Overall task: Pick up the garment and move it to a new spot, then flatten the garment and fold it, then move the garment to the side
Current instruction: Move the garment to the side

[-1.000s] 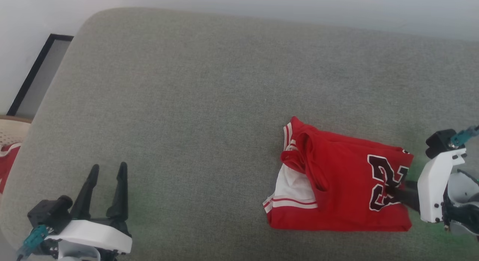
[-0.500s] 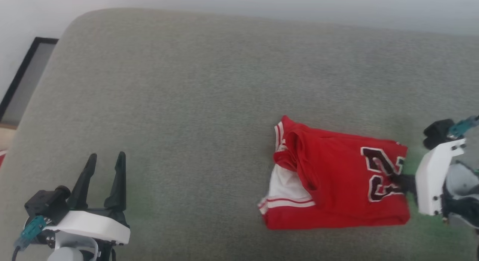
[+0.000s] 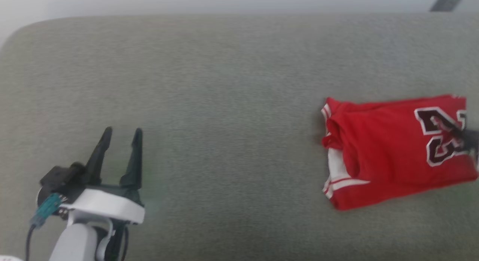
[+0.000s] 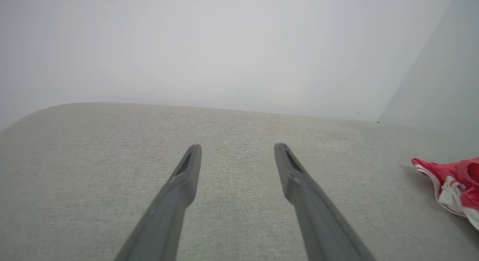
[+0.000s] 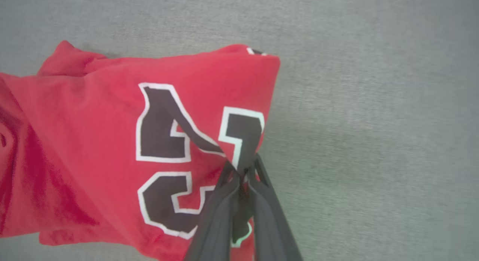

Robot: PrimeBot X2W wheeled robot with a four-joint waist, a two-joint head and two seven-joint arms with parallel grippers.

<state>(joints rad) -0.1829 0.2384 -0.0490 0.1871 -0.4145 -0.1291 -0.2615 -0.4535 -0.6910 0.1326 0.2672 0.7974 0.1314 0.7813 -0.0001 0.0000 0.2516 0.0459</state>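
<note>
1. The wide grey woven upholstered surface (image 3: pixel 224 85) sits differently in the head view than a second ago. Its rounded left corner now lies near the picture's left edge, so the camera has swung, and this is not a move of the things on it.
2. The folded red basketball jersey with white sleeve panel and striped trim, the garment (image 3: pixel 389 152), lies on the right part of that surface, its right edge lifted by the right gripper. Although the corner has slid left in the head view, the garment has gone right, up to the picture's edge. I judge it is really being dragged rightward across the fabric.
3. The black white-outlined "23" lettering (image 5: pixel 176 141) now puckers towards one point at the garment's right edge.
4. The right gripper (image 5: pixel 241 171), open a second ago, is now clenched on that pinch of red cloth.
5. The left gripper (image 3: pixel 122 131) stays spread wide and empty above bare surface, well apart from the garment.
6. Folding looks done, so this grasp likely begins the last step, moving it aside. A one-point pull could loosen the fold.
</note>
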